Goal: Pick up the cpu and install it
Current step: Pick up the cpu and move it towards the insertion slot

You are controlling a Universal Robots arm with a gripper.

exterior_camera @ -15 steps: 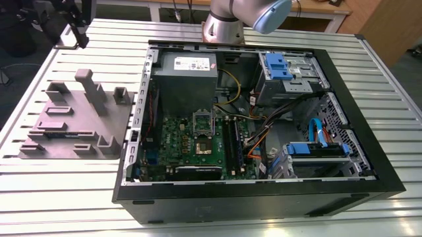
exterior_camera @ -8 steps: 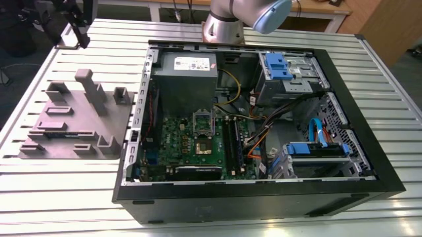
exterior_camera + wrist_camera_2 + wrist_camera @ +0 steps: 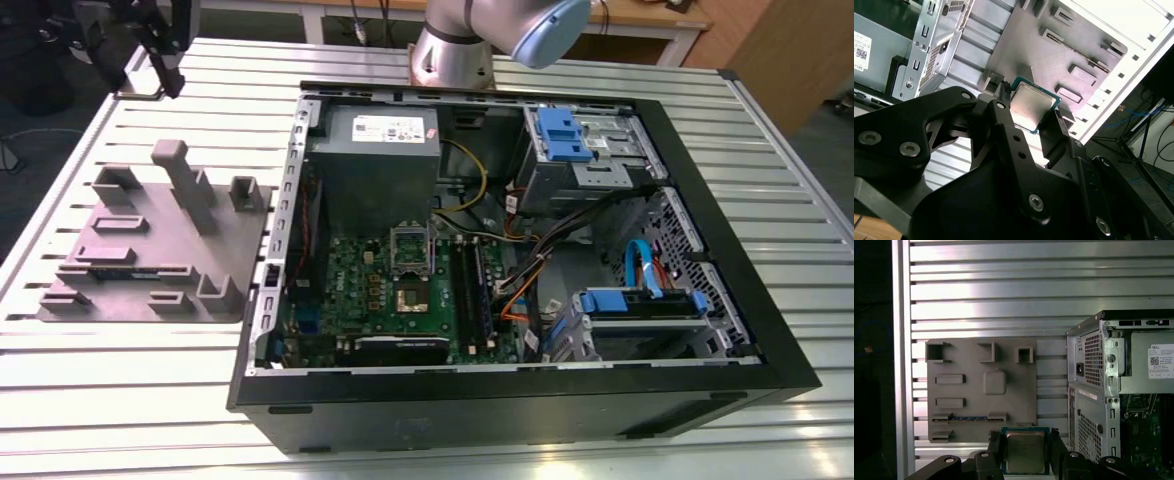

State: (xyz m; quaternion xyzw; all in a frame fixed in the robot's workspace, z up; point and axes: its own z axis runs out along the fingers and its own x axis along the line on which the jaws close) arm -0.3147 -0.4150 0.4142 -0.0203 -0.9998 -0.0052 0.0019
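The cpu (image 3: 1025,451) is a small square chip with a shiny metal top and a green rim, and it sits clamped between the black fingers (image 3: 995,450) of my gripper (image 3: 1025,456). In the second wrist view the cpu (image 3: 1033,106) is tilted in the gripper (image 3: 1030,114), held in the air above the grey fixture plate (image 3: 1054,55). In the exterior view the gripper (image 3: 158,55) hangs at the far left, above the slatted table and beyond the plate (image 3: 147,250). The metal-framed socket (image 3: 411,290) lies on the green motherboard (image 3: 347,270) inside the open computer case (image 3: 521,400).
A big grey box with a white label (image 3: 380,160) sits in the case behind the motherboard. Blue drive brackets (image 3: 567,135) and cables fill the case's right side. The case wall (image 3: 1094,390) stands close beside the plate (image 3: 979,390). The slatted table (image 3: 134,400) surrounds them.
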